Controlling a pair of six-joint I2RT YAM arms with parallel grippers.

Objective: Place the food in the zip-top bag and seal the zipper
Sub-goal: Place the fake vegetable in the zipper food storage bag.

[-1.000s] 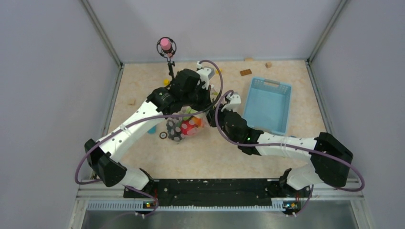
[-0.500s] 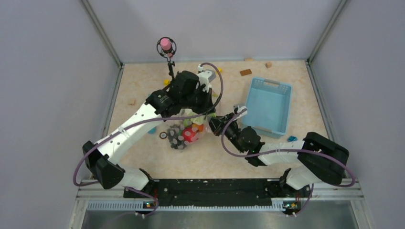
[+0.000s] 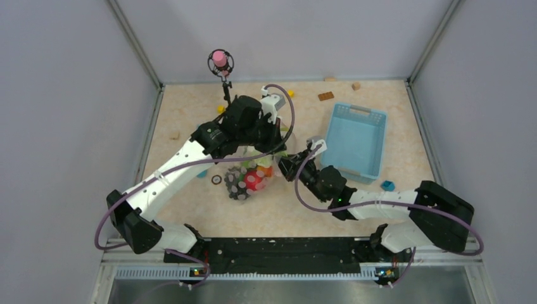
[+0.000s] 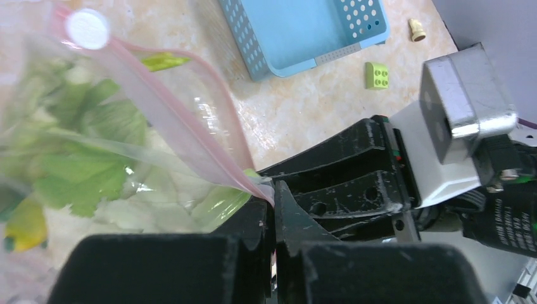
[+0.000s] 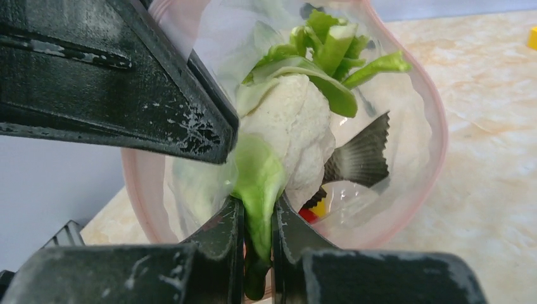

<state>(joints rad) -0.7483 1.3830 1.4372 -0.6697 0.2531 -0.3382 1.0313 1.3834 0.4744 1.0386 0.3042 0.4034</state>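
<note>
Overhead, both arms converge mid-counter (image 3: 266,212): the left hand (image 4: 273,212) pinches the zipper (image 4: 168,111) of the zip-top bag (image 3: 244,180), while the right hand (image 5: 258,235), reaching leftward, clamps the cauliflower's green leaf (image 5: 256,180) at the bag's open mouth.

Left pincer (image 3: 271,147), right pincer (image 3: 285,165) meet at zip-top bag (image 3: 242,172) — food (image 3: 255,180) inside; basket (image 3: 354,142) right.
</note>
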